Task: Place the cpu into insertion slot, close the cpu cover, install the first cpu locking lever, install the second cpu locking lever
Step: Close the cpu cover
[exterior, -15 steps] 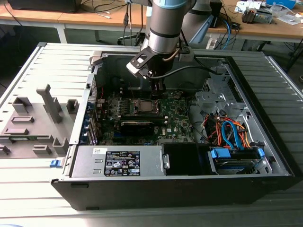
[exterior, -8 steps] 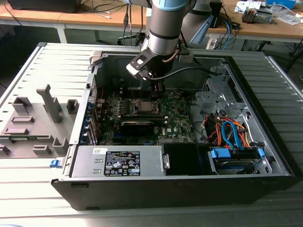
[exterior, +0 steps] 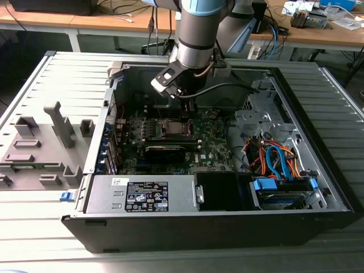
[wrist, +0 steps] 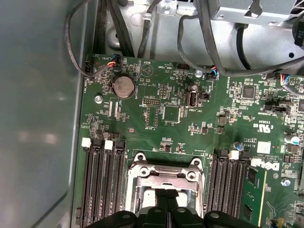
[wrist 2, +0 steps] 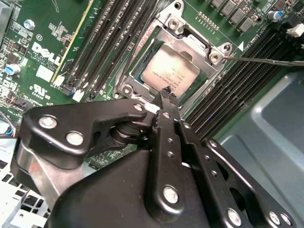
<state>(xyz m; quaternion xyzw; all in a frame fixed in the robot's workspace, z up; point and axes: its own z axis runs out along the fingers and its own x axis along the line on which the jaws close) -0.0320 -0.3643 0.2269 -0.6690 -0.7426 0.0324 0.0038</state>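
Note:
In the second wrist view the cpu (wrist 2: 170,71), a silver-grey square, lies in the insertion slot (wrist 2: 128,76). The silver cpu cover (wrist 2: 186,29) lies around it, the chip showing through its opening. My black gripper (wrist 2: 165,93) is shut with nothing between its fingers; its tips are at the near edge of the cpu. A thin metal locking lever (wrist 2: 266,61) sticks out from the socket's corner over the memory slots. In the first wrist view the cover (wrist: 166,172) frames the cpu (wrist: 152,195) just beyond my gripper (wrist: 166,195). In the exterior view my gripper (exterior: 186,109) hangs over the slot (exterior: 170,127).
The green motherboard (exterior: 213,142) lies inside an open black computer case (exterior: 227,224). Black memory slots (wrist: 102,185) flank the socket on both sides. A long black card (exterior: 165,150) sits in front of it. Coloured cables (exterior: 276,159) and drive bays fill the exterior view's right.

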